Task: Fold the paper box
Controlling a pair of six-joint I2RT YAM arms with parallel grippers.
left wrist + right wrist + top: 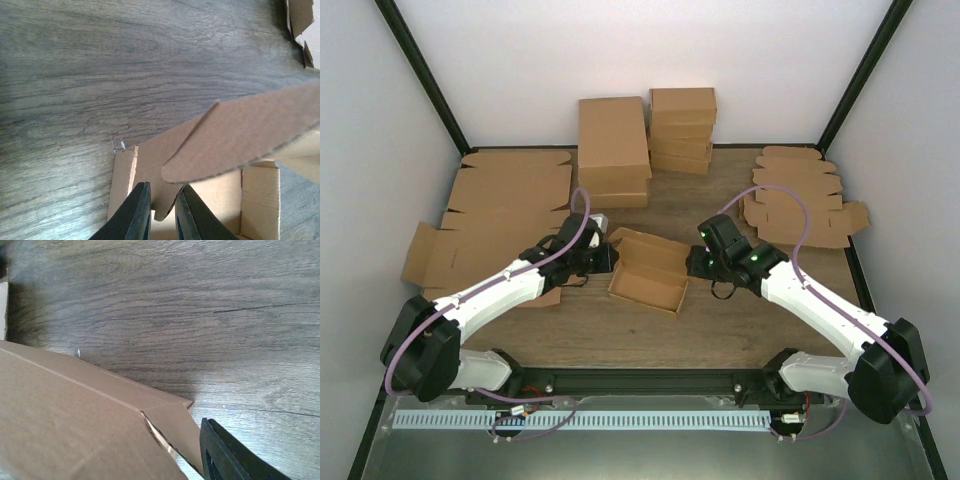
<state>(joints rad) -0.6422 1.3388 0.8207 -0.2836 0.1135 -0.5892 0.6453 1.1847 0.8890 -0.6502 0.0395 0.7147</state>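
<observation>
Roughly, paper box (648,283) long axis left-right, left hand (164,190) narrowly spread, right hand (697,262) cannot tell.

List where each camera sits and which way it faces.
Top external: above and behind the robot, looking down on left arm, right arm and paper box.
Left wrist: looks past the left hand and its two fingers into the box.
Right wrist: looks past one finger of the right hand at a box corner.
All three share the box.
</observation>
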